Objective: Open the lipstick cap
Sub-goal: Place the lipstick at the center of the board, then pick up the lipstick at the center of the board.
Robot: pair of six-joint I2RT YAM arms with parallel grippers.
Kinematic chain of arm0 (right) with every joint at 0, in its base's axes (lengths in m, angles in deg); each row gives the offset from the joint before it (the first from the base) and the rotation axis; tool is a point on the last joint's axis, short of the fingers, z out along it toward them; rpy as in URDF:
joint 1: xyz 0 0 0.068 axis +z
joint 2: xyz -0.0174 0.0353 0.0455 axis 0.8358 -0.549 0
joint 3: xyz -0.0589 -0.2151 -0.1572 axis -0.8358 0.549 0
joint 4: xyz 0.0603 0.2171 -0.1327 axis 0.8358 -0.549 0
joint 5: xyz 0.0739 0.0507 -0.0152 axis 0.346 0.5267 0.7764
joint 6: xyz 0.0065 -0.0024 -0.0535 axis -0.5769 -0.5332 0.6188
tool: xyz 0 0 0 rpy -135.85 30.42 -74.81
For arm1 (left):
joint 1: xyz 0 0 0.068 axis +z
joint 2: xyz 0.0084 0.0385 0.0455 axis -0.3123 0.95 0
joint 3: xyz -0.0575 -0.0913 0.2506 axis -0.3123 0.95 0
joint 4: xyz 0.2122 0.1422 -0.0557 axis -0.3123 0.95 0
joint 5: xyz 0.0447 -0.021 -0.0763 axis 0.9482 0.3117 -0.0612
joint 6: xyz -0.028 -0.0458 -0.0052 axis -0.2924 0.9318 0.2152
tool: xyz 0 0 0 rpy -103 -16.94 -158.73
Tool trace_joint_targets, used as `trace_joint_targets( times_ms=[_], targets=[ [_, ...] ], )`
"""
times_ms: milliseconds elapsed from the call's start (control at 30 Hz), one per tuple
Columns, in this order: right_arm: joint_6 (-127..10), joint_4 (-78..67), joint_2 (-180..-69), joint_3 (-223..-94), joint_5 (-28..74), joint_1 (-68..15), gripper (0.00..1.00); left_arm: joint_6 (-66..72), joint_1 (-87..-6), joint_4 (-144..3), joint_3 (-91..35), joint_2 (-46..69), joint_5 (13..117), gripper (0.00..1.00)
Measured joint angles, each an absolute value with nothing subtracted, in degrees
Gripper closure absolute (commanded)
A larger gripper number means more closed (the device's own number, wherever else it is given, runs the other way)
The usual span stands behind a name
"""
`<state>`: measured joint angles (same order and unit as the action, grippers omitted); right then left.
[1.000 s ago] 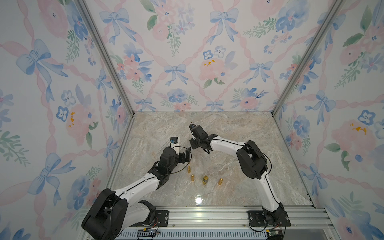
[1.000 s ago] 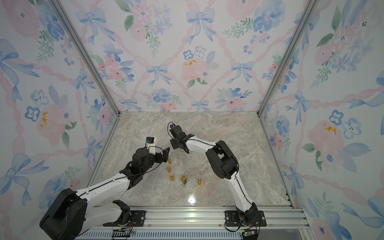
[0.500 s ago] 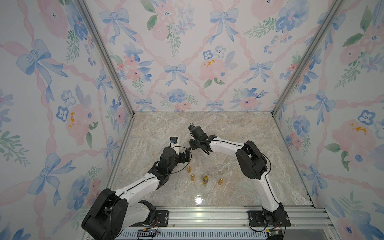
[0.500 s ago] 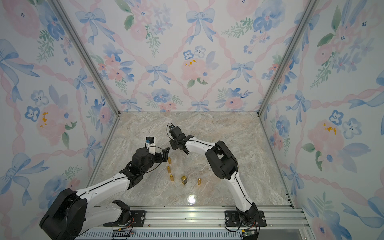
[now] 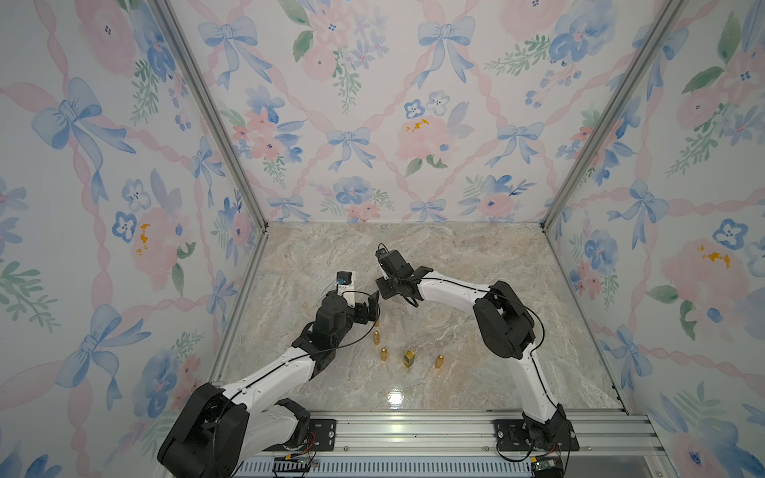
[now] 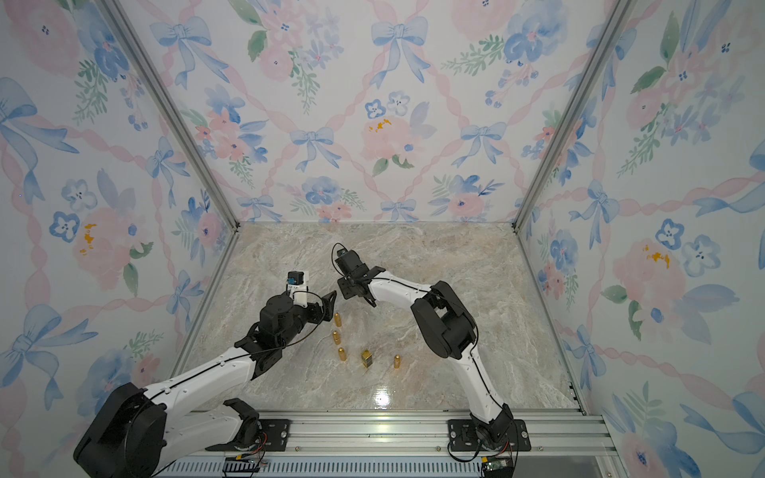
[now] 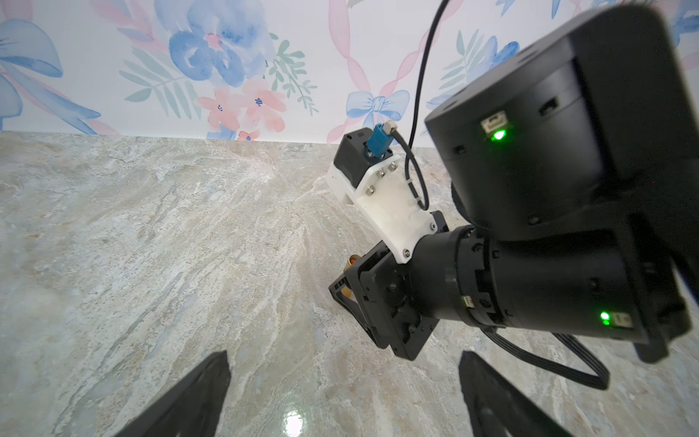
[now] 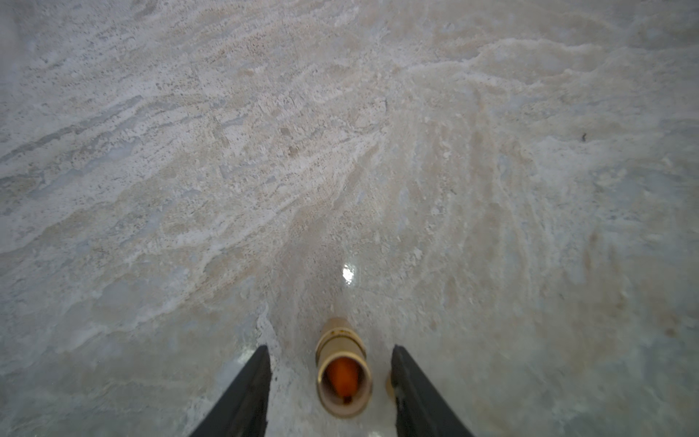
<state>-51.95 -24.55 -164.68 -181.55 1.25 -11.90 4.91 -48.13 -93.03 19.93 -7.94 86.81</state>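
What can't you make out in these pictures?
- Right wrist view: small gold thing beside the open lipstick, mostly behind a right gripper finger.
- Left wrist view: lipstick mostly hidden behind the right gripper.
- Both top views: gold pieces too small to tell caps from tubes.

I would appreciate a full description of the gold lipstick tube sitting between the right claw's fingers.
The lipstick tube is a gold, metallic-looking cylinder with a band partway along. Its cap is off: the open end faces the right wrist camera, showing an orange-red stick inside. It appears to stand on the marble table, between the fingers of the open right claw, with a gap on either side, so nothing grips it.
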Motion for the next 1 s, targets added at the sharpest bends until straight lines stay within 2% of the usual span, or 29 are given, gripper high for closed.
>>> trace_joint_targets(
  times_ms=[367,567,767,1000],
  targets=[
    [-61.44,-42.28,-155.34,-186.12,2.34,-9.96,0.34,8.47,-47.76,-90.43,20.94,-11.50,88.71,0.02],
    [-68.39,-48.92,-154.18,-186.73,5.40,-6.70,0.32,10.76,-47.76,-87.85,21.83,-13.25,90.63,0.02],
    [-74.84,-51.89,-154.21,-186.73,8.42,-4.50,0.32,12.69,-47.76,-85.97,23.32,-16.79,92.71,0.02],
    [-81.02,-51.87,-156.61,-186.69,10.78,-3.40,0.38,14.37,-47.61,-84.79,24.41,-19.41,94.59,0.02]
  ],
)
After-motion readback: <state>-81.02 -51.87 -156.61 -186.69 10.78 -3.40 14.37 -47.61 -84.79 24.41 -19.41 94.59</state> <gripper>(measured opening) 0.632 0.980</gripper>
